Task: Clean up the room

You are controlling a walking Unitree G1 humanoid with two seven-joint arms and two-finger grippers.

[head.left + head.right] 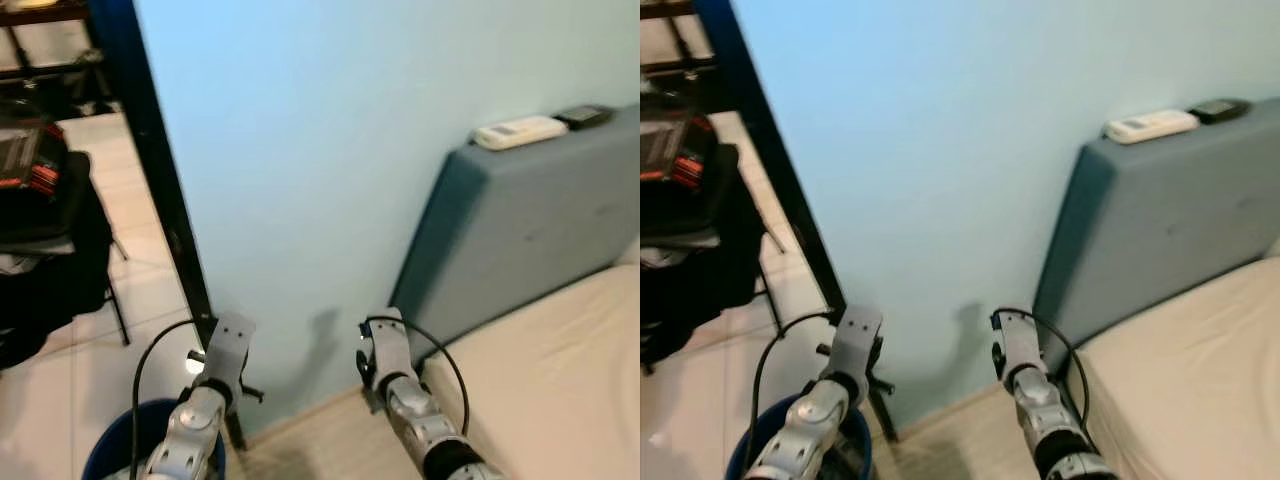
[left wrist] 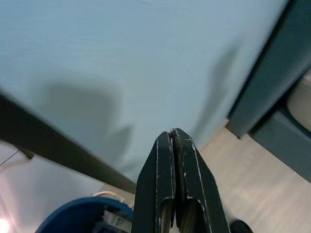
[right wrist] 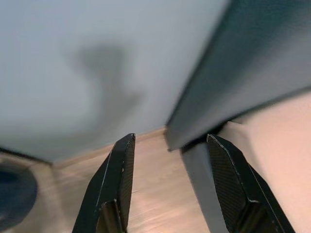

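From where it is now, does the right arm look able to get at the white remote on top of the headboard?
Probably not yet. The right pincer, fingers open, hangs in the air beside the bed, while the white remote lies on top of the grey headboard, well above it. Nothing blocks the way; the arm would need raising.

Pale floor (image 1: pixel 320 430) runs between both hands, with a blue bin (image 1: pixel 110 450) sitting on it just beside the left hand (image 2: pixel 174 136). Off past the right hand (image 3: pixel 167 145), the bed (image 1: pixel 560 380), and 2 remotes (image 1: pixel 520 131) up on its grey headboard (image 1: pixel 520 230).
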